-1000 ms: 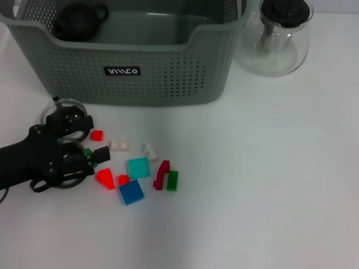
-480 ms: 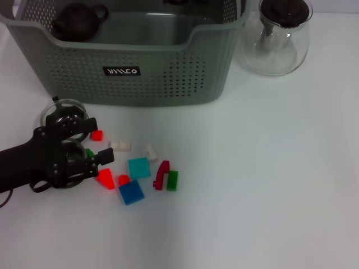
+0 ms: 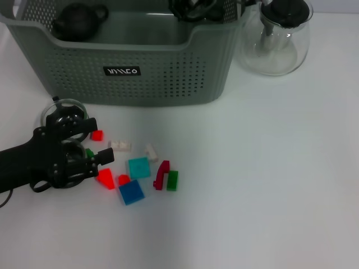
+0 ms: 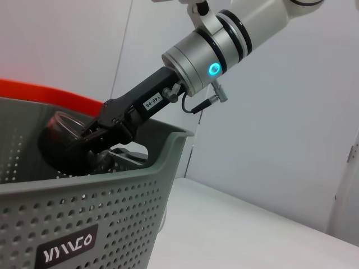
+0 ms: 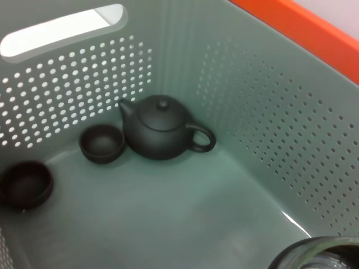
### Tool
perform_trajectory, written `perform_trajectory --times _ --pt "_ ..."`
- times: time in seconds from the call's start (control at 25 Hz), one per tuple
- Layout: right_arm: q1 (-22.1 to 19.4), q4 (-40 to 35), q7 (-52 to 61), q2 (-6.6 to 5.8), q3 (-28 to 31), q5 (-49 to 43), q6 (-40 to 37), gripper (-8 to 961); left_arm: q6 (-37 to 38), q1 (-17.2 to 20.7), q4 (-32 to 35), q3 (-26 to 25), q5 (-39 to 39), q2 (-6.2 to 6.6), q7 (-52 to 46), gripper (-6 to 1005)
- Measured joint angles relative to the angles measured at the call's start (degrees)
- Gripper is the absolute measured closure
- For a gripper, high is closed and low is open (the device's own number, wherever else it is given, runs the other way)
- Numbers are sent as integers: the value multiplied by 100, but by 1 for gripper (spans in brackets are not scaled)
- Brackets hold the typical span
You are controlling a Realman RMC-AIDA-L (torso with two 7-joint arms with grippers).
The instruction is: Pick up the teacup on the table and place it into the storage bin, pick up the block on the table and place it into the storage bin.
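The grey-green storage bin (image 3: 168, 84) stands at the back of the table. My right gripper (image 3: 193, 8) hangs inside its far right part and, in the left wrist view, the right gripper (image 4: 104, 134) is shut on a round teacup (image 4: 59, 148). The rim of this teacup (image 5: 320, 252) shows close to the right wrist camera. My left gripper (image 3: 96, 143) hovers open over the table at the left, at the edge of several scattered blocks. A red block (image 3: 97, 135) and a red wedge (image 3: 105, 178) lie by its fingertips. A glass teacup (image 3: 64, 107) stands partly hidden behind it.
Teal (image 3: 138, 167), blue (image 3: 131, 192), maroon (image 3: 162, 174), green (image 3: 172, 180) and white (image 3: 119, 145) blocks lie in front of the bin. Inside the bin sit a dark teapot (image 5: 160, 134) and two dark cups (image 5: 101, 143) (image 5: 25, 185). A glass pot (image 3: 276, 39) stands right of the bin.
My right gripper has come into view over the bin's far right side. The left gripper edged slightly toward the blocks, then held still.
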Motion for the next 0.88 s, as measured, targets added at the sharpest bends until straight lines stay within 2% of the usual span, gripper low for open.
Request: perform_trajectory --times 0.28,0.44,0.52,0.6,0.68,0.72,0.8,0.88 --pt "-48 93 61 0 -41 -46 60 880 0 0 0 0 -7 -6 0 185" --pt "-128 14 66 0 -16 -36 63 698 0 0 0 1 -11 -8 0 186" --pt "-315 -309 46 -3 53 66 57 616 0 1 0 -7 -8 -9 1 186" --pt "-742 -1052 -134 -1 124 457 28 546 0 8 0 -25 -7 -9 10 186" --pt "-1463 -2160 -649 4 125 1248 16 474 3 20 0 -28 -21 -9 21 187" --pt "-2004 -2856 -1210 6 112 2014 -2 439 7 26 0 -34 -33 -8 23 187" --pt "-2722 -3483 -2281 -12 104 3397 -231 446 7 31 0 -37 -41 -7 24 187" --pt "-3446 -3900 -3799 -62 135 5077 -849 449 3 34 0 -36 -46 -8 28 188"
